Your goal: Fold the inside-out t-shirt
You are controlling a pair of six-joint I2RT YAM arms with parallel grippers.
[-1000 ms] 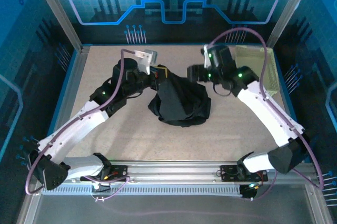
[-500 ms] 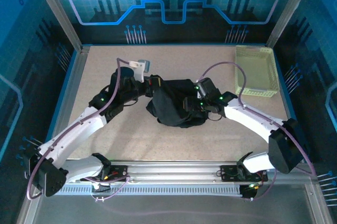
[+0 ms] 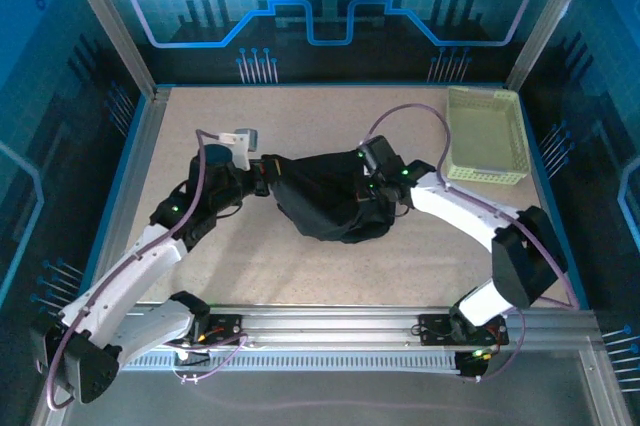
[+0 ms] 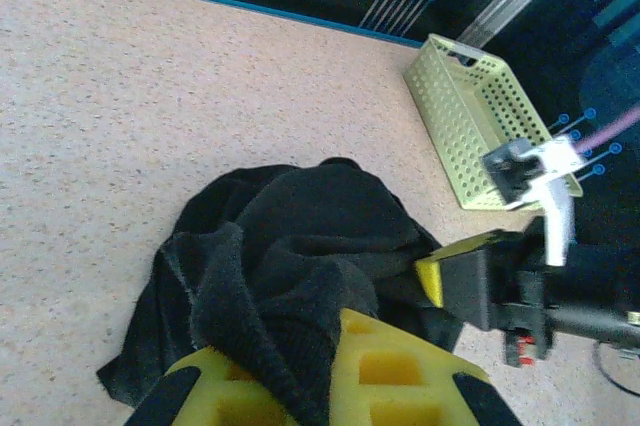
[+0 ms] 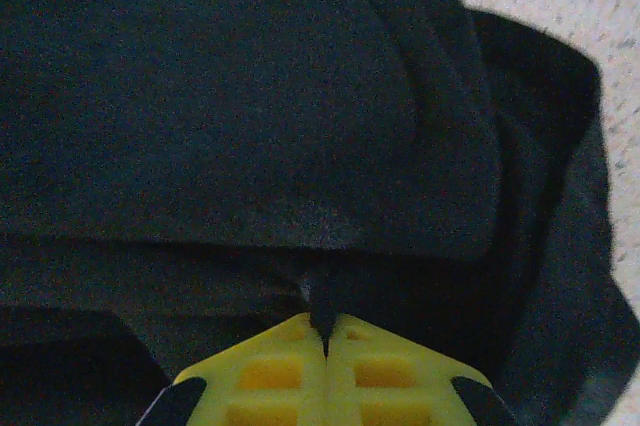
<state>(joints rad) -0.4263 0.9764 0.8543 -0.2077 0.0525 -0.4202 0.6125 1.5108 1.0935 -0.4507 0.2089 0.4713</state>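
While both tools are closed on cloth, the black soft-fabric t-shirt (image 3: 325, 201) lies in a crumpled heap on the speckled beige table (image 3: 250, 276). It sits to the left of the pale yellow-green perforated plastic basket (image 3: 485, 136), somewhat nearer the arm bases, and well apart from it. No sleeve, collar or hem can be picked out in the bunched folds.

The left tool (image 3: 266, 172) grips the side of the heap that lies farthest from the basket. Its wrist camera shows a thick roll of black cloth clamped between its yellow pads (image 4: 400, 371). The right tool (image 3: 366, 196) is on the side of the heap nearer the basket. In its own camera its yellow pads (image 5: 265, 371) are pressed together, with a thin ridge of cloth caught at their tip.

Judging by this, the step in hand is not folding yet but opening out. The garment is a lump, gripped at two opposite sides, and it must be turned right side out or at least laid flat first. The next move probably calls for lifting both grips and drawing them apart, one toward the basket and one away from it, so that the cloth hangs and spreads. The pull should be gentle, since the right tool's pinch looks shallow and could slip. Whether either grip sits on a useful edge cannot be told.
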